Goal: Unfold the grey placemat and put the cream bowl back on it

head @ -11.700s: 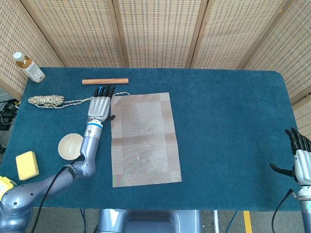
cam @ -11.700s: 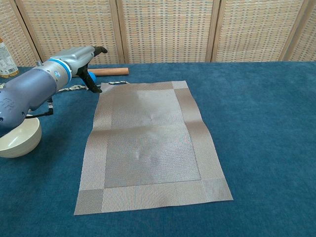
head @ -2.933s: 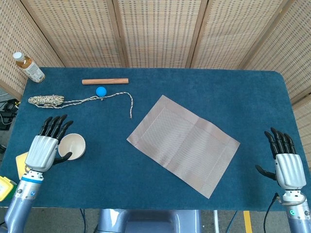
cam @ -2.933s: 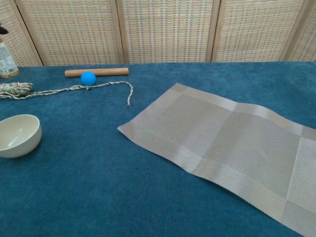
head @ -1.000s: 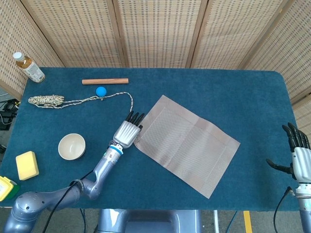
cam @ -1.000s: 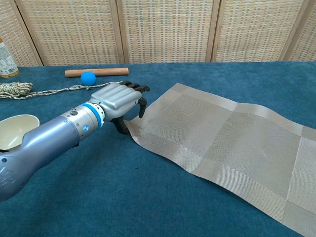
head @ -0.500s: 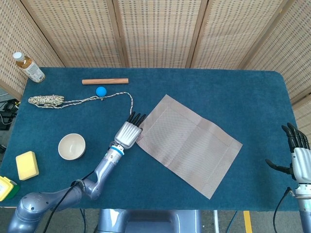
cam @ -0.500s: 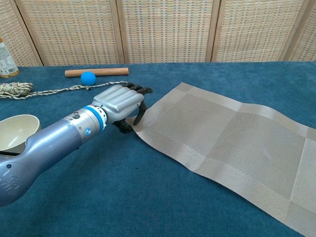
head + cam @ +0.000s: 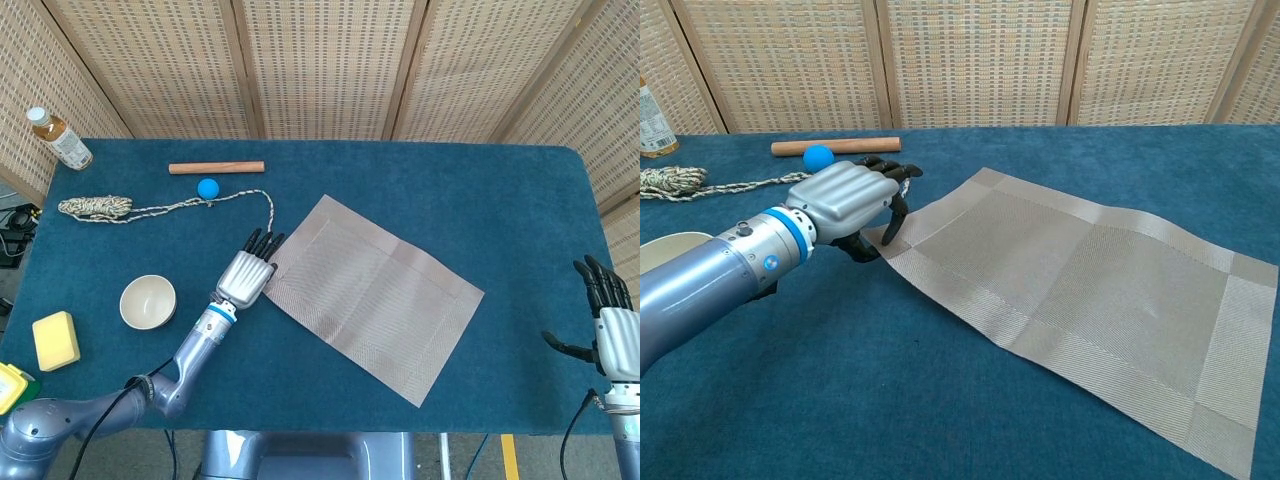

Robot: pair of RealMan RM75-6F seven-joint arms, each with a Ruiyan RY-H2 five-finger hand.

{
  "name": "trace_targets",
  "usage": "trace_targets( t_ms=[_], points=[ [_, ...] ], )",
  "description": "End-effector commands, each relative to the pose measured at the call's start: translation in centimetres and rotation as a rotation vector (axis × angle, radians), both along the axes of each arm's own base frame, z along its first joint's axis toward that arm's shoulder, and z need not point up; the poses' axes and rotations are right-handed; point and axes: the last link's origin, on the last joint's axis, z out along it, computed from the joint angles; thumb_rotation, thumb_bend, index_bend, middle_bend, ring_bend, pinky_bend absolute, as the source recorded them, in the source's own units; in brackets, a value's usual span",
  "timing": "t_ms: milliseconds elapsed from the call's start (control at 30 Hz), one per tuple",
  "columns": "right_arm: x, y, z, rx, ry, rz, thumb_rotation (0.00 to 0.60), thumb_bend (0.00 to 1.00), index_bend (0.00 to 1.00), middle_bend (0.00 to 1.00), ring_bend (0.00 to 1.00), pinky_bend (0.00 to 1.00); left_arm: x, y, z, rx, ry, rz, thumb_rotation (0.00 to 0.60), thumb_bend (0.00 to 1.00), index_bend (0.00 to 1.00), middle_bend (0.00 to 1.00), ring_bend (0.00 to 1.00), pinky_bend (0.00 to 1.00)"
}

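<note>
Now your left hand [image 9: 243, 277] pinches the grey placemat [image 9: 372, 296] corner and has dragged it toward nine o'clock, nearer the cream bowl [image 9: 147, 300]; your right hand [image 9: 611, 335] idles spread.

Grey woven placemat [image 9: 372, 296], cream bowl [image 9: 147, 300], blue ball [image 9: 208, 188], teal table [image 9: 480, 200].

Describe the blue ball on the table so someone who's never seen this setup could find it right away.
Look to the far left part of the blue table, just in front of the wooden dowel lying there. The blue ball sits against the braided rope beside it. It is the only round, bright blue thing there.
</note>
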Motion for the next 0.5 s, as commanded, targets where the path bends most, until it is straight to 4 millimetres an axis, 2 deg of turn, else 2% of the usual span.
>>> trace_targets(
  t_ms=[33,200,333,500],
  points=[
    [0.1,0.1,0.0,0.001,0.003,0.003,0.600,0.20,0.00,0.00,0.00,0.00,-0.9,-0.8,1.0,0.003,-0.013,0.008,0.600,0.58,0.68,0.00,0.00,0.00],
    [0.5,0.4,-0.1,0.001,0.012,0.018,0.600,0.20,0.00,0.00,0.00,0.00,-1.9,-3.0,2.5,-0.023,-0.035,0.009,0.600,0.58,0.70,0.00,0.00,0.00],
    [1.2,1.0,-0.4,0.006,0.030,0.040,0.600,0.20,0.00,0.00,0.00,0.00,-2.7,-6.5,3.8,-0.107,-0.042,-0.007,0.600,0.58,0.70,0.00,0.00,0.00],
    [1.5,1.3,-0.6,0.009,0.039,0.047,0.600,0.20,0.00,0.00,0.00,0.00,-2.8,-8.2,4.5,-0.147,-0.021,-0.034,0.600,0.58,0.70,0.00,0.00,0.00]
  ],
)
